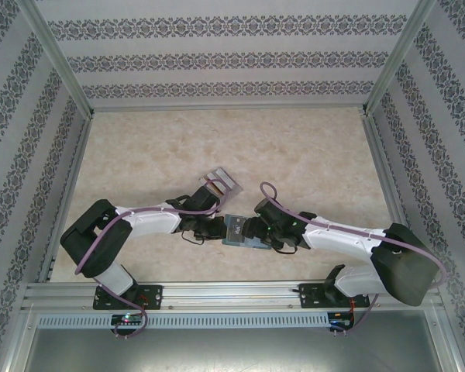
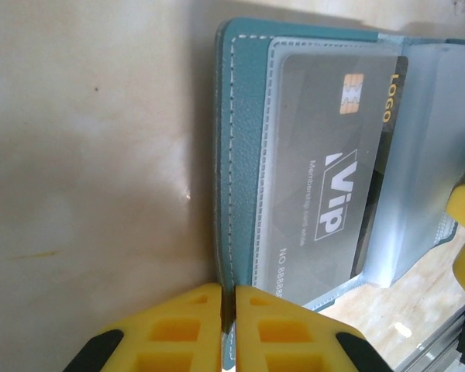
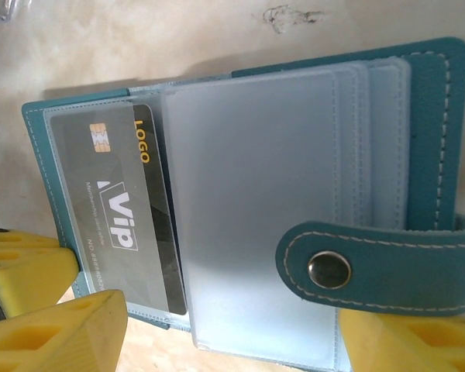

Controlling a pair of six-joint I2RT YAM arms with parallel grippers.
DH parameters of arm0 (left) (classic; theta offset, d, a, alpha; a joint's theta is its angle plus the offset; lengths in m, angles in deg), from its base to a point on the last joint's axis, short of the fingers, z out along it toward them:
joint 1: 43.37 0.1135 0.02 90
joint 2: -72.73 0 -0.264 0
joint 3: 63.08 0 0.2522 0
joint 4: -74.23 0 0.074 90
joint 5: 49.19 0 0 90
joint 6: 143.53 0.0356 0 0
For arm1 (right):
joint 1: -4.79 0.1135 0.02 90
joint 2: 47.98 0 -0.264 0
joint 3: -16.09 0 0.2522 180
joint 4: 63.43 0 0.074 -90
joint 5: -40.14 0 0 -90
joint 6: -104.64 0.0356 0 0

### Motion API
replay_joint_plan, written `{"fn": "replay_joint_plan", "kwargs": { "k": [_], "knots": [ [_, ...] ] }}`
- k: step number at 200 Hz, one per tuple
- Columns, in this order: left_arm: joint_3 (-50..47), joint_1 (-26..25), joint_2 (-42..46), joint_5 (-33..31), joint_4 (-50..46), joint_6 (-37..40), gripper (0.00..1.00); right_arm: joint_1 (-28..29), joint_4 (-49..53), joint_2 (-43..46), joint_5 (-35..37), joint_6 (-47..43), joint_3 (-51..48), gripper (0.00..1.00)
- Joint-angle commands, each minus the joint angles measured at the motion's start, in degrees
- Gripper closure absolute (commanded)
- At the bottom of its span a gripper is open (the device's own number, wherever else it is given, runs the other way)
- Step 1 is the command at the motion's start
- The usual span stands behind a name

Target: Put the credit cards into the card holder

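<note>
We have the card holder (image 1: 237, 231) mid-table on the near side, right between the two grippers. We can't tell if it rests on the table (image 1: 294, 147) or is lifted off it. It's folded open.

The left gripper (image 2: 226, 298) has its jaws together, clamped on the stitched edge of the teal cover, at the cover's lower end in the left wrist view.

The right gripper (image 1: 253, 232) is at the opposite side of the holder. In its own wrist view the yellow fingers (image 3: 418, 345) stand wide apart at the lower corners with the frosted pages between them, and we see no pinch on anything.

The dark VIP card (image 3: 116, 217) is in the clear pocket (image 2: 273, 155) on the cover side. Its long axis runs parallel to the stitched edge, chip end toward the top of both wrist views. The long-edge strip with the gold LOGO sticks out past the pocket film.

The snap tab (image 3: 372, 267) lies across the pages from the right, stud facing the camera.

The grey cards (image 1: 220, 181) lie fanned on the table beyond the left arm, apart from the holder.
</note>
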Motion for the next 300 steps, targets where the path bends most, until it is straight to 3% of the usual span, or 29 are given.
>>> {"fn": "replay_joint_plan", "kwargs": {
  "k": [1, 113, 162, 188, 213, 248, 300],
  "knots": [
    [-0.93, -1.24, 0.47, -0.68, 1.06, -1.25, 0.88, 0.09, -1.08, -1.99, -0.39, 0.4, -1.18, 0.28],
    [-1.82, -1.64, 1.53, -2.34, 2.98, -3.72, 0.89, -0.26, -10.28, 2.19, -3.65, -0.37, -2.92, 0.42],
    [-0.75, -1.69, 0.73, -2.02, 2.34, -3.56, 0.89, -0.75, -11.13, 2.97, -3.77, -0.29, -3.25, 0.44],
    [0.03, -1.64, 0.62, -1.92, 1.66, -3.21, 0.89, -1.03, -4.06, 5.14, -1.5, -0.59, -1.5, 0.43],
    [-0.13, -1.68, 0.73, -1.45, 2.11, -3.64, 0.93, -1.19, 4.17, 9.05, 3.45, 0.51, -2.08, 0.31],
    [-0.32, -1.76, 0.57, -0.81, 2.4, -3.99, 0.94, -3.06, 4.21, 9.95, 0.19, -0.44, -4.18, 0.35],
    [-0.18, -1.73, 0.31, -0.75, 2.87, -4.26, 0.93, -2.95, 1.71, 4.16, -3.42, -1.8, -2.35, 0.43]
  ]
}}
